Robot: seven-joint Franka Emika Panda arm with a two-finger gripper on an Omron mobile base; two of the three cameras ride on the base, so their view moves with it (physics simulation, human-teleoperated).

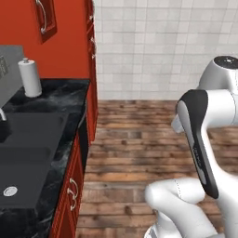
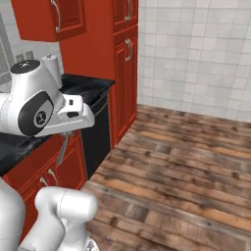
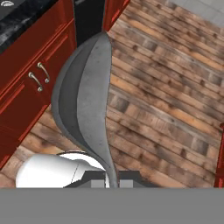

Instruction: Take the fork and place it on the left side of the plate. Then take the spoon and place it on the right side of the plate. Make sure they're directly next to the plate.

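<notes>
In the hand view the spoon (image 3: 85, 100) is seen closest of all, its thin handle clamped between the two dark fingertips of the gripper (image 3: 112, 180) at the bottom of the frame; the jaws are drawn almost together on that handle; the grey oval bowl is held out ahead of the fingers, over the wooden floor (image 3: 175, 100). In the right base view the same spoon (image 2: 63, 147) is seen as a thin grey strip hanging below the hand (image 2: 73, 115), in front of the red lower cabinets (image 2: 44, 171); the fingers themselves cannot be made out there. Beside the spoon in the hand view, red cabinet doors (image 3: 30, 83) with two small metal handles are shown, topped by the edge of a black counter (image 3: 22, 17). Farther off, in the left base view, a dark sink (image 1: 25, 153) is set into the black marbled counter (image 1: 60, 97); a paper towel roll (image 1: 29, 77) is stood upright near its far end; red upper cabinets (image 1: 60, 32) and a pale tiled wall (image 1: 162, 46) are seen beyond.
</notes>
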